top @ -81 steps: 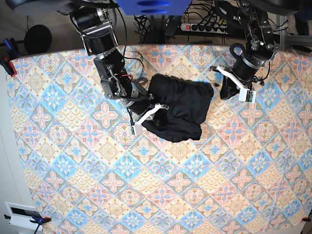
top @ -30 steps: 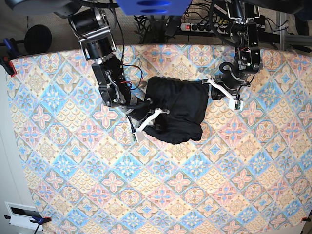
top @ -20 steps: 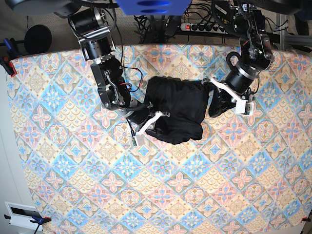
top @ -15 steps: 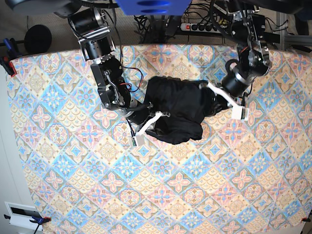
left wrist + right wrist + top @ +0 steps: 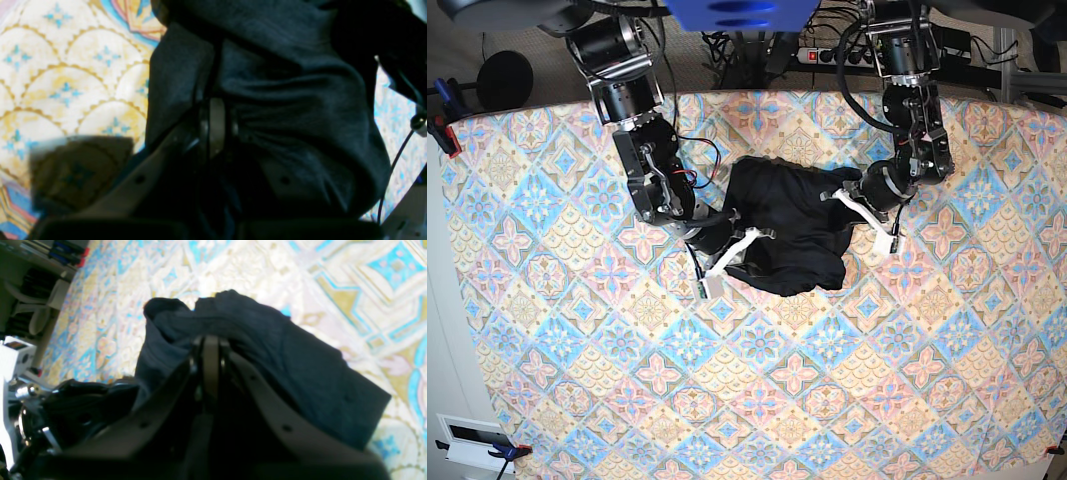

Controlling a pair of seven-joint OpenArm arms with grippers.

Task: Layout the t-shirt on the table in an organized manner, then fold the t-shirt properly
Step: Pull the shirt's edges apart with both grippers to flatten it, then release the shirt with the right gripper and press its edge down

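Note:
The black t-shirt lies bunched in a crumpled heap on the patterned table, near its far middle. My right gripper sits at the heap's left edge. In the right wrist view its jaws are pressed together above the t-shirt. My left gripper is at the heap's right edge. The left wrist view shows the left gripper shut, with the t-shirt lying below the tips. The table shows beside it.
A power strip and cables lie beyond the table's far edge. A round black object sits off the table at the back left, near clamps on the left edge. A white box is at the bottom left.
My left arm has swung in from the right and its gripper is now above the shirt's right edge. The right gripper has stayed at the left edge.

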